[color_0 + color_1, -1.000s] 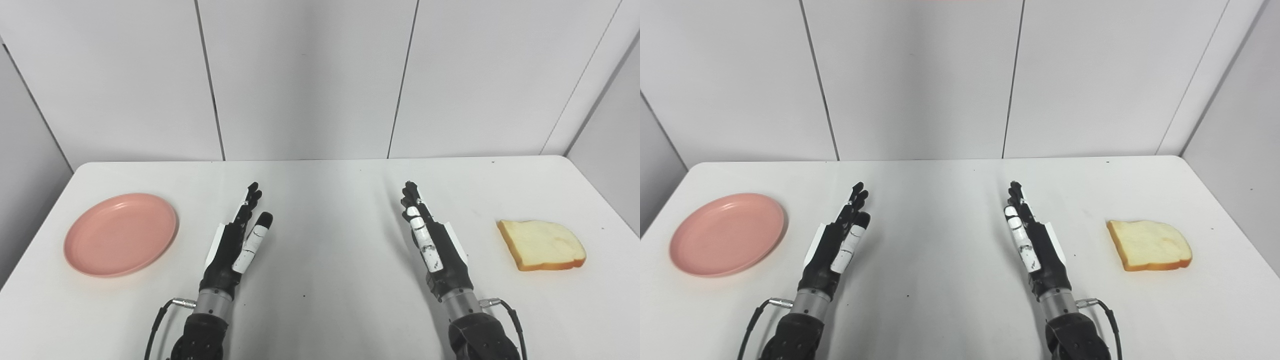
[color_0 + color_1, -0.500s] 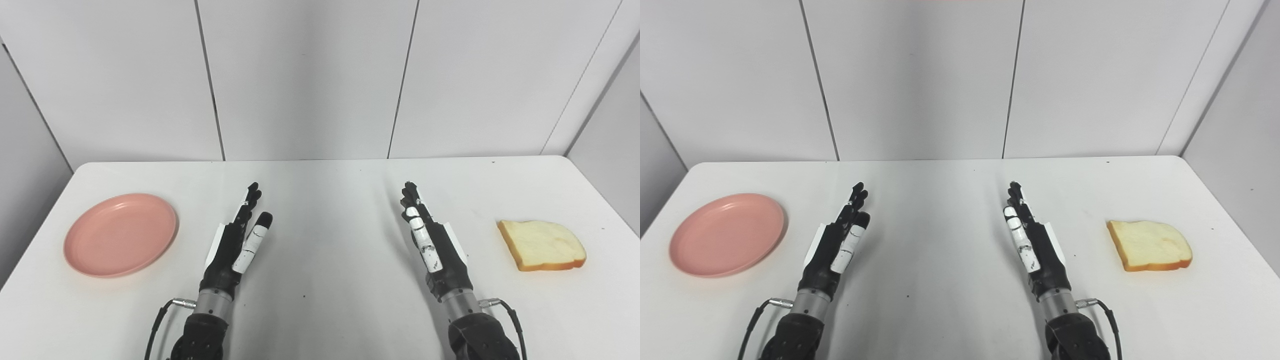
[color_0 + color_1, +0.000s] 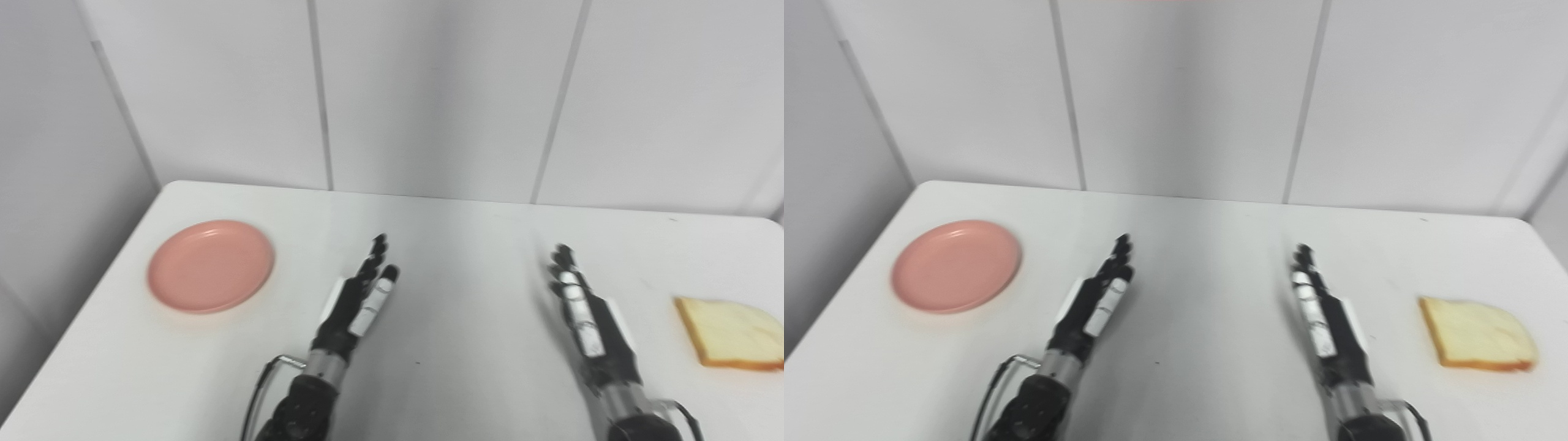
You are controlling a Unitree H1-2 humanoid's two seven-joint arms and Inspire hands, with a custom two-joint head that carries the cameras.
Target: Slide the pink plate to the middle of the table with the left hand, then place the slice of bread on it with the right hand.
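A pink plate [image 3: 211,266] lies flat near the table's left edge. A slice of bread [image 3: 1477,334] with a brown crust lies flat near the right edge. My left hand [image 3: 358,300] is open, fingers stretched forward, over the table's middle-left, well to the right of the plate and apart from it. My right hand [image 3: 585,315] is open too, fingers straight, over the middle-right, left of the bread and apart from it. Both hands hold nothing.
The white table [image 3: 465,245] ends at a grey panelled wall [image 3: 429,92] behind. A side wall stands close to the table's left edge. A thin cable [image 3: 269,373] loops at my left wrist.
The whole picture has shifted right and blurred, so the camera has turned to the left. Plate, bread and both hands keep their places on the table.
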